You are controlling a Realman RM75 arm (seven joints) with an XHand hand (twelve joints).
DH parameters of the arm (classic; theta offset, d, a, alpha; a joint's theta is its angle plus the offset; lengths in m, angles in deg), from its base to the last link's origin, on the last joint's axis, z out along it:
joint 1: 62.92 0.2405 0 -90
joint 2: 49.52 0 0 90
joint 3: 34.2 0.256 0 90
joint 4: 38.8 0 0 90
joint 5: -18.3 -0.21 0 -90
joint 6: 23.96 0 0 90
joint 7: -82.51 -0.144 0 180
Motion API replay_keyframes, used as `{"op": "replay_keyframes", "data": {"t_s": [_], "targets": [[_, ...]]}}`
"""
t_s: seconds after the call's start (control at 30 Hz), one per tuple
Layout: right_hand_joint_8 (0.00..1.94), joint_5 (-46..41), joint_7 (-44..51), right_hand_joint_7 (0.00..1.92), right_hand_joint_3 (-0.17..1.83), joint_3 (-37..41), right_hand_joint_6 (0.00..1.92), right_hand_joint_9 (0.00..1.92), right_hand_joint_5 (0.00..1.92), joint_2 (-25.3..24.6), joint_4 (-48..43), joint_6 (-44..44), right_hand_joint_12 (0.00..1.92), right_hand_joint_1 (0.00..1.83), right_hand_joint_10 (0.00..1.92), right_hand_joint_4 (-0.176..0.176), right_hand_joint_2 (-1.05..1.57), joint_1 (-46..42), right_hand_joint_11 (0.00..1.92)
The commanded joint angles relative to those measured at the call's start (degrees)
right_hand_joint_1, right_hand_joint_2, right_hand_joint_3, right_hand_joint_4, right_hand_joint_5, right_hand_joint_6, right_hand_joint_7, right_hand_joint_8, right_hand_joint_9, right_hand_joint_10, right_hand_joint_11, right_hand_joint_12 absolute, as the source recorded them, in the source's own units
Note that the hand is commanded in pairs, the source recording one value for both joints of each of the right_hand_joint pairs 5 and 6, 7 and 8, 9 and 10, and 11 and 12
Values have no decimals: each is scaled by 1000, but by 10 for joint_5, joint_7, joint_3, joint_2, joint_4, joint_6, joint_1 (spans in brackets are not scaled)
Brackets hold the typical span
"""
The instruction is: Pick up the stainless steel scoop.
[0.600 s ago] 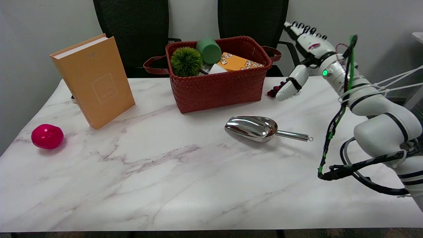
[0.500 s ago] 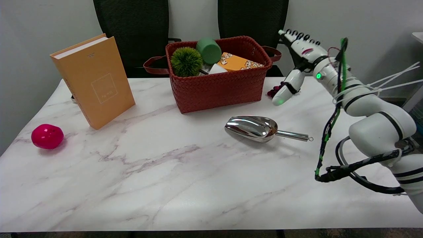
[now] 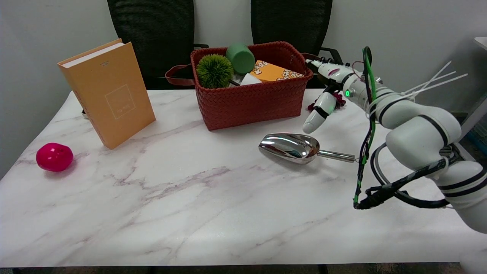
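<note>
- The right hand (image 3: 330, 82) hangs in the air with its fingers (image 3: 316, 116) stretched apart and holding nothing; one fingertip points down just above the far edge of the bowl of the stainless steel scoop (image 3: 295, 147).
- The scoop lies on its side on the desk (image 3: 213, 213), right of centre, bowl to the left, handle to the right.
- The desk has a white marbled top with grey veins.
- Farther back stands a red woven basket (image 3: 251, 99); a tan book (image 3: 110, 95) stands upright at far left, a pink ball (image 3: 54, 156) near the left edge.
- Two black mesh chairs (image 3: 159, 34) stand behind, against a pale grey wall (image 3: 399, 26).
</note>
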Motion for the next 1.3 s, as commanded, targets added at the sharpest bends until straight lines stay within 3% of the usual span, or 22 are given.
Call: {"op": "replay_keyframes", "data": {"t_s": [0.03, 0.17, 0.37, 0.67, 0.83, 0.93, 1.3], "targets": [[0, -148, 49, 0, 413, -109, 0, 0, 0, 95, 3, 245, 0, 996, 0, 0, -676, 201, 0], [0, -178, 56, 0, 408, -108, 0, 0, 0, 103, 0, 319, 0, 989, 0, 0, -678, 230, 0], [0, -268, 50, 0, 349, -113, 0, 0, 0, 148, 1, 357, 0, 974, 0, 0, -676, 264, 0], [0, -311, 80, 0, 206, -164, 0, 0, 0, 111, -1, 558, 0, 941, 0, 0, -639, 393, 0], [189, -323, 80, 189, -55, -181, 170, 0, 170, 96, 1, 627, 0, 858, 0, 0, -515, 429, 0], [282, -323, 74, 282, -111, -194, 232, 0, 232, 97, 1, 637, 0, 837, 0, 0, -444, 425, 0], [296, -320, 45, 296, -102, -208, 230, 0, 230, 101, 3, 638, 0, 838, 0, 0, -416, 423, 0]]}}
